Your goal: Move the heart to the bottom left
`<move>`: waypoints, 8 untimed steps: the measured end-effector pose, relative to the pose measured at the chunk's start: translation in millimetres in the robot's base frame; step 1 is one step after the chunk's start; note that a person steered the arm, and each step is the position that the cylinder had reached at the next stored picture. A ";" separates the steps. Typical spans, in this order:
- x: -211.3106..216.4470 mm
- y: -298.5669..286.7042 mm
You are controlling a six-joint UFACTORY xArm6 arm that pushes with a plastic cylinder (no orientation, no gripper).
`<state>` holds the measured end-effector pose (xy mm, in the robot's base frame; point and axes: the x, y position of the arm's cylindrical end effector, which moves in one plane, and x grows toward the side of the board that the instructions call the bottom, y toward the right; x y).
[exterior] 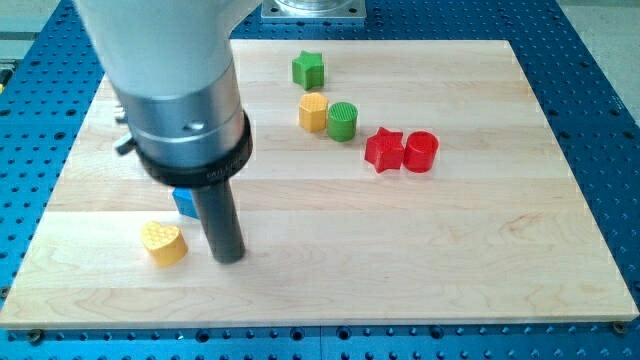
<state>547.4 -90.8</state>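
Your arm [165,70] stands over the left half of the wooden table [480,240], its dark rod reaching down so that my tip [231,258] rests on the surface just to the right of the yellow heart [163,242], which lies near the view's bottom left. A blue block [184,203], its shape largely hidden and hard to make out, sits behind the rod. Toward the view's top you see a green star [309,69], a yellow hexagon [313,111] touching a green cylinder [342,121], and a red star [384,150] against a red cylinder [421,152]. There are no fingers here to spread or close, only the rod.
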 end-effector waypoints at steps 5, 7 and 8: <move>1.0 -65.4; 8.6 -32.4; 12.5 -34.2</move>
<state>559.8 -125.0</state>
